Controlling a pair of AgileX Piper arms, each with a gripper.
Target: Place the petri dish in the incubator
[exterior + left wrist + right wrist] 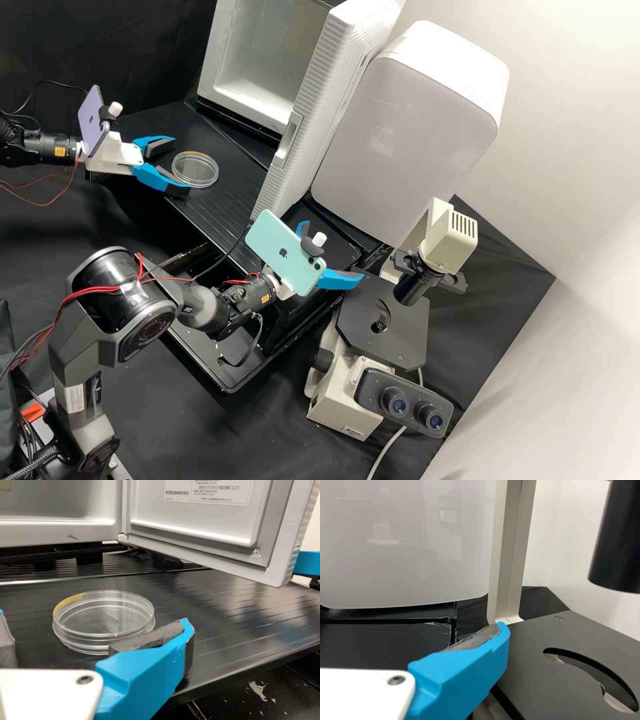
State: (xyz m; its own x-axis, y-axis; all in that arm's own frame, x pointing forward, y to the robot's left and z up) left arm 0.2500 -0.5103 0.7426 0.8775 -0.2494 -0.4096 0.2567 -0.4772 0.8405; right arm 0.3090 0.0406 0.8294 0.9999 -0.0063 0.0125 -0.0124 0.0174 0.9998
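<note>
**Clerk:** Item one: clear, round, shallow plastic petri dish, apparently lidded. It lies flat on the black ribbed tray in front of the white incubator, whose chamber is open. Not yet inside.

**Checker:** Tools?

**Clerk:** Left gripper: blue fingers spread, nothing held, tips just beside the dish's near rim. Right gripper: fingers likewise apart and empty, well away from the dish, near the off-white microscope.

**Checker:** Hazards?

**Clerk:** Probable ones only.
- The dish has a low wall and a loose lid, so a high pinch may lift the lid alone.
- A glancing close may skid the dish along the ribs.
- The ribbed white door stands beside the route, so a wide swing may clip it.
- The chamber sill sits above the tray and may catch a dish carried low.
</note>
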